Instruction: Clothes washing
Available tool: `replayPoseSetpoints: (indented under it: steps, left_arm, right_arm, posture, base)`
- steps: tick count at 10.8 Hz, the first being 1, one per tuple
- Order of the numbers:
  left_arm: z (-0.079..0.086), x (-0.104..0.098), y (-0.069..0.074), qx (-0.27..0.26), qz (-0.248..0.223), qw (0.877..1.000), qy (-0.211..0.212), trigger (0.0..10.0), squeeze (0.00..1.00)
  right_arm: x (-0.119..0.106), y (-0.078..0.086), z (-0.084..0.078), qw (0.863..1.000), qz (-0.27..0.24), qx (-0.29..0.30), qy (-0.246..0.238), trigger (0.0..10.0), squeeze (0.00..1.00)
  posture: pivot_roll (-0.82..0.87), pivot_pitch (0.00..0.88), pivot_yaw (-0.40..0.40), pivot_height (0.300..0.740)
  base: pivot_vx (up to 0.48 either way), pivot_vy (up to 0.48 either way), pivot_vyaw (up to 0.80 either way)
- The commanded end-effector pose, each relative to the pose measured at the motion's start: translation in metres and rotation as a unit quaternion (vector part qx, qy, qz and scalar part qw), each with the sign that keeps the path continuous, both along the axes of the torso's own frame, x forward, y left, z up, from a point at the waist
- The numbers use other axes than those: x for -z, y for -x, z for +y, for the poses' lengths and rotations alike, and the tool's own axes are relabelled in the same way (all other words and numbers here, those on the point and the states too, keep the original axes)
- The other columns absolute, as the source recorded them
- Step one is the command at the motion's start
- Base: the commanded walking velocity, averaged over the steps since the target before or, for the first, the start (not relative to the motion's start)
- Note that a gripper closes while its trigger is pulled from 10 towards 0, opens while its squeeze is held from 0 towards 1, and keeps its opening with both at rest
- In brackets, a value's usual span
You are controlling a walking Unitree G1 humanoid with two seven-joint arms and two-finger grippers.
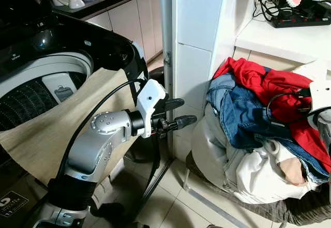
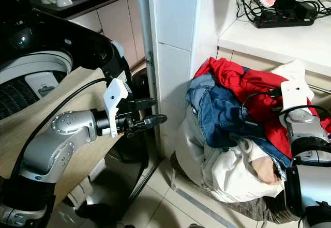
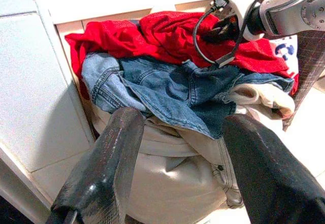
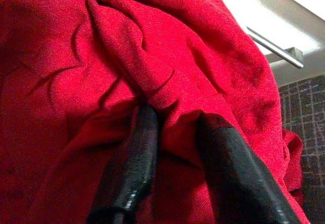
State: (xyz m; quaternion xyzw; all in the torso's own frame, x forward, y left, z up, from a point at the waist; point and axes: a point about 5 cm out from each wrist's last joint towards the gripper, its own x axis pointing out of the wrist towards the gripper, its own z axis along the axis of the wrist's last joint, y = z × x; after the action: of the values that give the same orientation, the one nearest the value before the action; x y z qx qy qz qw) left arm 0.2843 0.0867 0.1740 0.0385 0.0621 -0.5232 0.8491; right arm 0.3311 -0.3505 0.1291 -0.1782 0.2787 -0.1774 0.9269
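A pile of laundry sits at the right: a red garment point(image 1: 264, 83) on top, blue jeans point(image 1: 243, 114) under it, and a cream piece point(image 1: 248, 171) below. My right gripper point(image 4: 177, 117) is pushed into the red garment point(image 4: 101, 56), and its two fingers pinch a raised fold of the cloth. Its wrist point(image 2: 297, 117) sticks out of the pile. My left gripper point(image 1: 186, 110) hovers open and empty in front of the white pillar, pointing at the pile. The top-loading washing machine point(image 1: 51, 67) stands at the left with its lid up.
A beige cloth point(image 1: 46, 130) hangs over the washer's front edge. A white tiled pillar point(image 1: 196, 31) stands between the washer and the pile. A dark mesh basket point(image 1: 305, 212) holds the clothes. A power strip point(image 1: 300, 18) lies on the shelf above. Tiled floor point(image 1: 170, 202) lies below.
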Motion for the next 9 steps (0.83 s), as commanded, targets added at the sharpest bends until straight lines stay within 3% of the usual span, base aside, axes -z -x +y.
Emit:
replayPoseSetpoints:
  steps: [1,3,5,7,8,9]
  left_arm:
    - [-0.001,-0.004,0.001,0.0,-0.006,1.0,-0.001,10.0,0.0]
    - [-0.001,-0.004,0.0,-0.006,-0.009,1.0,-0.001,10.0,0.0]
    - [0.0,-0.003,-0.002,-0.021,-0.011,1.0,0.0,10.0,0.0]
    - [0.002,-0.005,-0.004,-0.038,-0.019,0.999,0.004,10.0,0.0]
    - [0.003,-0.007,-0.007,-0.051,-0.027,0.998,0.012,10.0,0.0]
    - [0.002,-0.01,-0.009,-0.06,-0.038,0.997,0.021,10.0,0.0]
  right_arm:
    - [-0.007,-0.005,0.003,1.0,-0.017,-0.005,-0.008,0.0,0.0]
    - [-0.013,-0.008,0.003,0.999,-0.032,-0.009,-0.011,0.0,0.0]
    - [-0.03,-0.017,0.007,0.995,-0.083,-0.02,-0.055,0.0,0.0]
    - [-0.057,-0.029,0.018,0.985,-0.136,-0.07,-0.085,0.0,0.0]
    - [-0.078,-0.036,0.03,0.97,-0.176,-0.114,-0.126,0.0,0.0]
    - [-0.112,-0.037,0.052,0.938,-0.219,-0.198,-0.179,0.0,0.0]
  posture:
    - [-0.1,0.0,0.083,0.74]
    - [-0.1,0.0,0.081,0.74]
    - [-0.1,0.0,0.081,0.74]
    - [-0.1,0.0,0.081,0.74]
    - [-0.1,0.0,0.081,0.74]
    - [-0.11,0.0,0.083,0.74]
  base:
    - [0.0,0.0,0.0]
    - [0.0,0.0,0.0]
    - [0.0,0.0,0.0]
    - [0.0,0.0,0.0]
    - [0.0,0.0,0.0]
    - [0.0,0.0,0.0]
